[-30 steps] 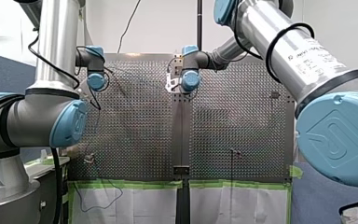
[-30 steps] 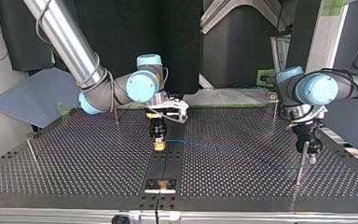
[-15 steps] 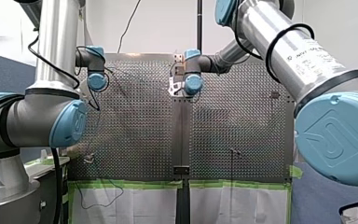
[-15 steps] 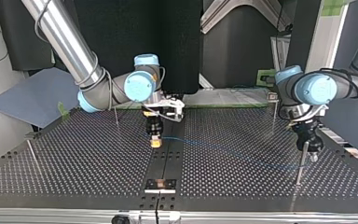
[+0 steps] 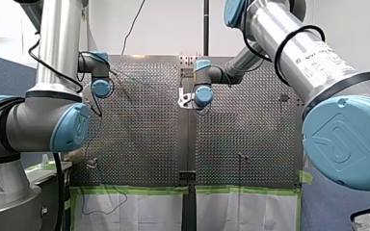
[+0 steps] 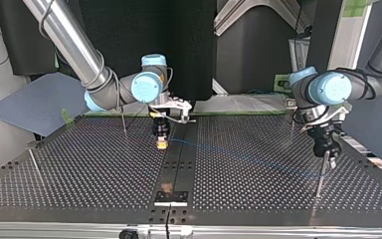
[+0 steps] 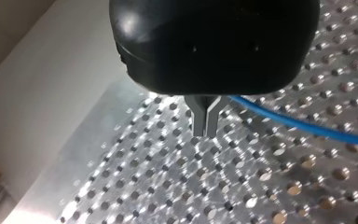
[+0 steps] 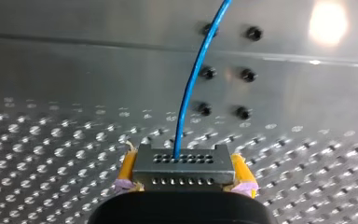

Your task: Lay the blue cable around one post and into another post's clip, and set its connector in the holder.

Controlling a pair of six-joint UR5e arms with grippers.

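My right gripper [image 8: 183, 179] is shut on the grey metal connector [image 8: 182, 164], its yellow pads [image 8: 127, 169] against both sides. The blue cable [image 8: 189, 93] leaves the connector's top. In the top view this gripper [image 6: 162, 145] hangs over the table's centre strip, well behind the holder [image 6: 171, 197]. From there the cable [image 6: 238, 155] runs to the post [image 6: 321, 174] at the view's right. My left gripper [image 6: 331, 162] hangs at that post's top. In the left wrist view its metal fingers [image 7: 200, 116] stand close together, and the cable [image 7: 307, 127] meets them near their base.
More thin posts stand at the top view's left [image 6: 123, 123], at its far left [image 6: 35, 167] and at its back right [image 6: 292, 122]. In the front view, the cable's slack [image 5: 101, 202] hangs off the near table edge over green tape [image 5: 135, 190].
In the top view my right gripper has carried the connector farther from the holder and slightly left. My left gripper has shifted a little back and left at the right post.
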